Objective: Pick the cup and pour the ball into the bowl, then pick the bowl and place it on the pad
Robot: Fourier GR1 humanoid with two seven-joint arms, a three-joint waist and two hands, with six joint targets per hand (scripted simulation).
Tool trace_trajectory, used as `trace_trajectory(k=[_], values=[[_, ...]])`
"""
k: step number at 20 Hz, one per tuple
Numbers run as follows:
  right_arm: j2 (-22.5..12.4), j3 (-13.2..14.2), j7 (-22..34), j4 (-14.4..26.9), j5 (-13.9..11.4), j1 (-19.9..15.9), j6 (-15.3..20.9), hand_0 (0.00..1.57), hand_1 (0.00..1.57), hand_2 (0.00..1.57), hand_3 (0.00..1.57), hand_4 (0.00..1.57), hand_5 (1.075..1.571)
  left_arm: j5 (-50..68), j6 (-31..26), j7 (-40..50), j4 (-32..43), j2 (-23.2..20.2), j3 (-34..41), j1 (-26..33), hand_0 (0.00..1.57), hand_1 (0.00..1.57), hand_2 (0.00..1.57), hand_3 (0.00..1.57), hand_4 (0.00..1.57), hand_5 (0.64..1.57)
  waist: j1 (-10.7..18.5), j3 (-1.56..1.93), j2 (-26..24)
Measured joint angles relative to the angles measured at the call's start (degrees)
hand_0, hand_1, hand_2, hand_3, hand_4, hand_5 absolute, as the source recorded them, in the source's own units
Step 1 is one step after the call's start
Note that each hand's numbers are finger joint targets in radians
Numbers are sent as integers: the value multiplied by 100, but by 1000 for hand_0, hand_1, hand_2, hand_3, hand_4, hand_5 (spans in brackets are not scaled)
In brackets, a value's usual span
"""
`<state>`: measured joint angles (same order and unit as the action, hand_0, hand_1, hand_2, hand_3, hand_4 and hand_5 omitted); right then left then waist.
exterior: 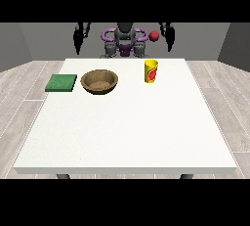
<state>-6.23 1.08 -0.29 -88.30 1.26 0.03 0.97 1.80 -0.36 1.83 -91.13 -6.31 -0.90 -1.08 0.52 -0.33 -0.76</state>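
Note:
A yellow cup with a red mark stands upright on the white table at the far right of centre. A red ball shows in the air above the cup. A brown wooden bowl sits left of the cup, and a flat green pad lies at the table's left edge. The hand at the view's left and the hand at the view's right hang raised beside the robot, fingers straight and pointing down, holding nothing.
The robot's torso stands behind the table's far edge. The table's near half is bare white surface. Grey wood floor surrounds the table.

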Motion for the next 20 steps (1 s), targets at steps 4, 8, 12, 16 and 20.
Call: trace_trajectory(k=[4, 8, 12, 16, 20], values=[[-143, 45, 221, -267, 11, -27, -19, 0, 0, 0, 0, 0, 1569, 25, -18, 227, -267, -107, 26, -48, 0, 0, 0, 0, 0, 1557, -26, 4, -716], [-396, 280, 456, -500, 432, 1, -374, 0, 0, 0, 0, 0, 1570, 399, -32, 613, -511, -159, 304, -232, 0, 0, 0, 0, 0, 1557, -131, 16, -1137], [-820, 871, 506, -563, 1137, 23, -941, 0, 0, 0, 0, 0, 1571, 878, -177, 834, -781, -289, 676, -300, 0, 0, 0, 0, 0, 1548, -122, 28, -1001], [-866, 1096, 264, -614, 1325, 45, -1174, 0, 0, 0, 0, 0, 1570, 1075, -365, 406, -700, -375, 1018, -276, 0, 0, 0, 0, 0, 1544, -156, 30, -611], [-764, 1099, 66, -586, 1258, -84, -1202, 0, 0, 0, 0, 0, 1570, 1143, -524, 18, -418, -470, 1235, -488, 0, 0, 0, 0, 0, 1536, -191, 31, -239]])
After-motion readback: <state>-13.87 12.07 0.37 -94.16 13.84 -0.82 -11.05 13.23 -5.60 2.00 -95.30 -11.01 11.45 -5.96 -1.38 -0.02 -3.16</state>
